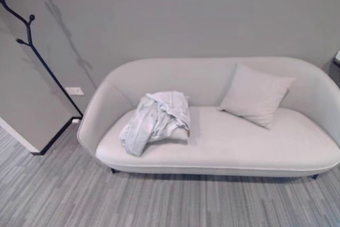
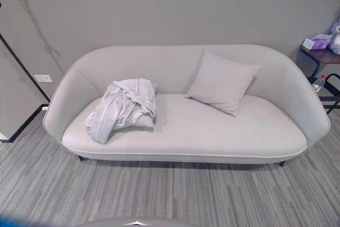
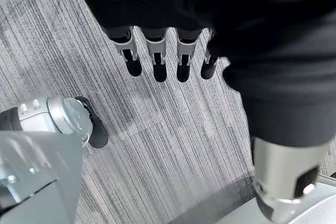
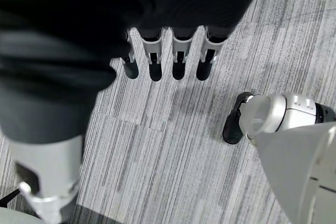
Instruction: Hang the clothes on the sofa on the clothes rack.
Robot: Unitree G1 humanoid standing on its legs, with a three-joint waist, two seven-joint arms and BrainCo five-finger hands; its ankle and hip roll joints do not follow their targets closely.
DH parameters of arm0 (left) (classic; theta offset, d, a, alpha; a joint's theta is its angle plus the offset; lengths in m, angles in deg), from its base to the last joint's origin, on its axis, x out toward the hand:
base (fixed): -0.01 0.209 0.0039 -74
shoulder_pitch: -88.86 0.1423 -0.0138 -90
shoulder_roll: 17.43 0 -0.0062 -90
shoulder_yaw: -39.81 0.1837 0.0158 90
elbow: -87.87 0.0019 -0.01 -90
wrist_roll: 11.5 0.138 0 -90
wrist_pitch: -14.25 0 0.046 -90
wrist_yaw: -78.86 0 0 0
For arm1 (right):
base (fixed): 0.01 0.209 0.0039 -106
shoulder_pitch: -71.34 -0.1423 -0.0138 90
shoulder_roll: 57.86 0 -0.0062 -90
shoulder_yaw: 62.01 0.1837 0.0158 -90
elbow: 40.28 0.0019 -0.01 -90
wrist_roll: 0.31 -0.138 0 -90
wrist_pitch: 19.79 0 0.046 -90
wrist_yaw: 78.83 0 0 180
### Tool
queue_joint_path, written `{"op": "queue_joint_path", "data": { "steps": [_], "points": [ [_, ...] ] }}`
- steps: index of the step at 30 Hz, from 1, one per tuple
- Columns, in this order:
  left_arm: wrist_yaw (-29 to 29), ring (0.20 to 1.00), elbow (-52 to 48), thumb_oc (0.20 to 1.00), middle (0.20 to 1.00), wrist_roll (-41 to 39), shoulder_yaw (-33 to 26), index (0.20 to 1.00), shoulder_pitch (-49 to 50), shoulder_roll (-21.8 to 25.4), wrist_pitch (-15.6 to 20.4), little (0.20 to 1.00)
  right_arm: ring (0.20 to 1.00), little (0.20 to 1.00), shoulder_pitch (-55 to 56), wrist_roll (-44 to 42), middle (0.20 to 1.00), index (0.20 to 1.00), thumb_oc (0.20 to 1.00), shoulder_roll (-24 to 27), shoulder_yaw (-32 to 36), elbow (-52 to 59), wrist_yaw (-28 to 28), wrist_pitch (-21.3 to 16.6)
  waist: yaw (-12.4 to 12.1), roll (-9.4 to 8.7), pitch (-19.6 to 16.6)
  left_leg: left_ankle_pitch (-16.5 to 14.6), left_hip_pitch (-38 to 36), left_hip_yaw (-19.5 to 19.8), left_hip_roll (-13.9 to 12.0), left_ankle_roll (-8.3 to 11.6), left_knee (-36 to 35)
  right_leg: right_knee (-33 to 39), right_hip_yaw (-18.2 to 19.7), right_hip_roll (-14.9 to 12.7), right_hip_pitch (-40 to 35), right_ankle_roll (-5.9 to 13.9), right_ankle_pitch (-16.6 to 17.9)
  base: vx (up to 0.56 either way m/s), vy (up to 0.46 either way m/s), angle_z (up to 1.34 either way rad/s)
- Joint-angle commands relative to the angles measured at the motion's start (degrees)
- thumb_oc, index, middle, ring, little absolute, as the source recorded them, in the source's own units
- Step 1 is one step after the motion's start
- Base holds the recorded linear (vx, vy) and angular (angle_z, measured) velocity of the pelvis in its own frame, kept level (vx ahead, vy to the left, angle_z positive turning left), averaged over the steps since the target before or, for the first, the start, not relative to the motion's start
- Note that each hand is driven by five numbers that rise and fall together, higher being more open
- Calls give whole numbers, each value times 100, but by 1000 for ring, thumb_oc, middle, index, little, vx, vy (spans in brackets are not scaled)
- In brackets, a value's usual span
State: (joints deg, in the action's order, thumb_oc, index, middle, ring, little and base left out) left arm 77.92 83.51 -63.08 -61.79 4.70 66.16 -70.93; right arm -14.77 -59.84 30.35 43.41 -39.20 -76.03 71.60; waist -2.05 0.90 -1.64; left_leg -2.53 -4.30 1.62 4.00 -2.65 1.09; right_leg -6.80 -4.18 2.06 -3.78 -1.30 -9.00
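Grey striped carpet (image 1: 159, 200) lies nearest; both hands, left (image 3: 157, 56) and right (image 4: 168, 56), hang relaxed and empty. Crumpled pale-grey soft garment (image 1: 155, 120) on the light-grey upholstered sofa (image 1: 239, 142) is judged light and limp, best gathered at its bunched top.

No readable txt, labels or nos. showing anywhere; nothing legible appearing on any obj. in these views.

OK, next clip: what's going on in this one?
Nothing is being handled yet. A crumpled pale garment lies on the left part of the light sofa, with a cushion leaning on the backrest. The black clothes rack stands to the sofa's left. The left hand and right hand hang open over the carpet, holding nothing.
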Motion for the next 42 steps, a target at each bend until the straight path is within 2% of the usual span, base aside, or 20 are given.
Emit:
{"op": "queue_joint_path", "data": {
  "steps": [1,9,42],
  "points": [
    [18,1000,218,1000,1000,-241,-315,1000,-354,-145,118,1000,1000,1000,-359,-83,1000,1000,1000,-54,12,-465,80,-5,-120,-131,-52,246,-65,599,-227,501,-609,1180,281,-244,-321,728,899,0,0,0],
    [-248,1000,207,1000,1000,-16,56,1000,-378,-222,53,1000,1000,1000,-369,290,1000,1000,1000,-147,-397,-424,-92,26,-134,-143,-28,243,-98,633,-234,493,-609,1180,252,-240,-374,712,878,0,0,0],
    [-320,1000,294,1000,1000,408,163,1000,-349,-175,83,1000,1000,1000,-335,986,1000,1000,1000,-216,-893,-421,-279,11,-172,-177,-1,203,-174,726,-309,521,-609,1180,235,-188,-468,665,829,0,0,0]
  ]
}}
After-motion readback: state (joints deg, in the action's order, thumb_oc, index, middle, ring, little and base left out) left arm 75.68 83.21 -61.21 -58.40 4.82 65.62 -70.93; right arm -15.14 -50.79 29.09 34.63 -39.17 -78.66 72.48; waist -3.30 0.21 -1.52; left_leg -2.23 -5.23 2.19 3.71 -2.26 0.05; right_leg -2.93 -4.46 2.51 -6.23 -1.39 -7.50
